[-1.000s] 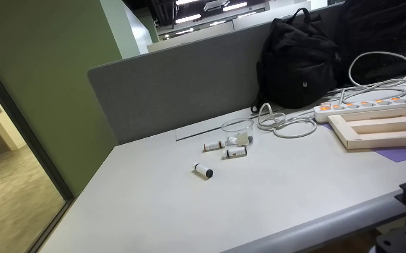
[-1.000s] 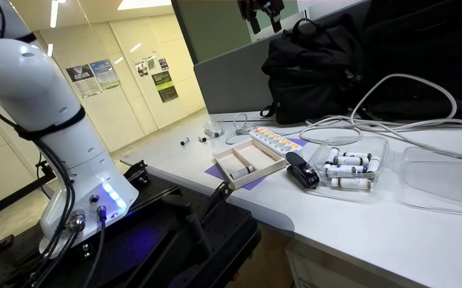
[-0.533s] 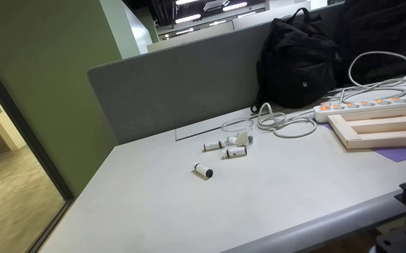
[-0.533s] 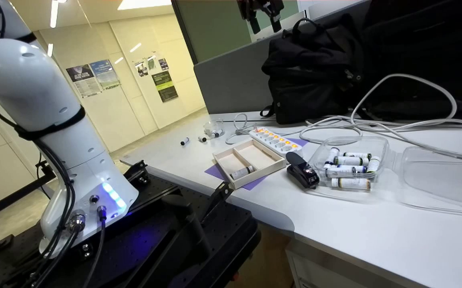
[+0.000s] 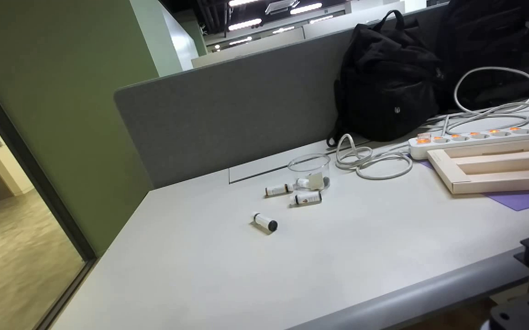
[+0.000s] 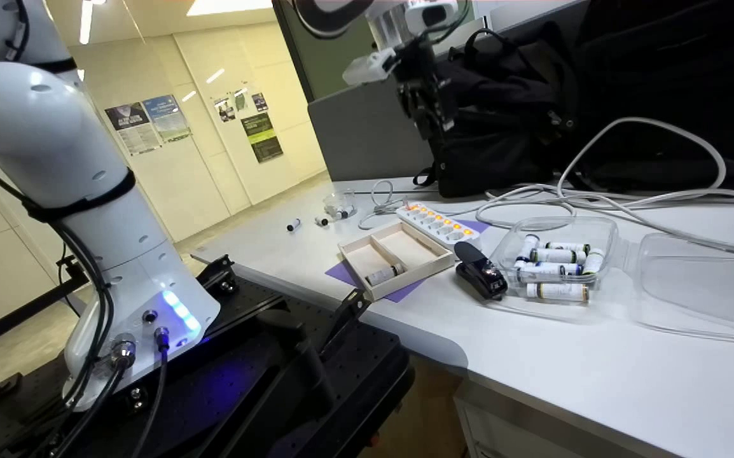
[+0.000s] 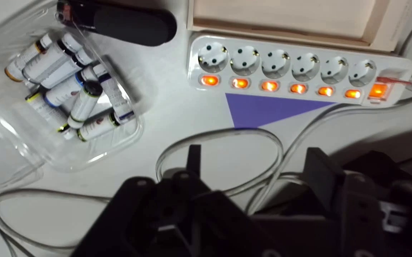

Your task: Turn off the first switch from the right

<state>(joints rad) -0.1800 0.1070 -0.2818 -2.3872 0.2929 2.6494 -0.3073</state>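
The white arm [image 6: 68, 143] is bent; the gripper [image 7: 256, 157] points down, fingers [image 7: 322, 178] well apart.

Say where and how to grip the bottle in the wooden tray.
Probably grip the bottle mid-length, pincer across it, from above: it's cylindrical, lying on its side, and walls of the wooden tray could hinder a sideways approach.

Power strip [image 5: 480, 140] runs off right edge in exterior view, wooden tray [image 5: 503, 186] too! Wrist view now: bottle labels [image 7: 83, 107] blurred, unreadable; gripper [image 7: 254, 151] cut off by bottom edge.
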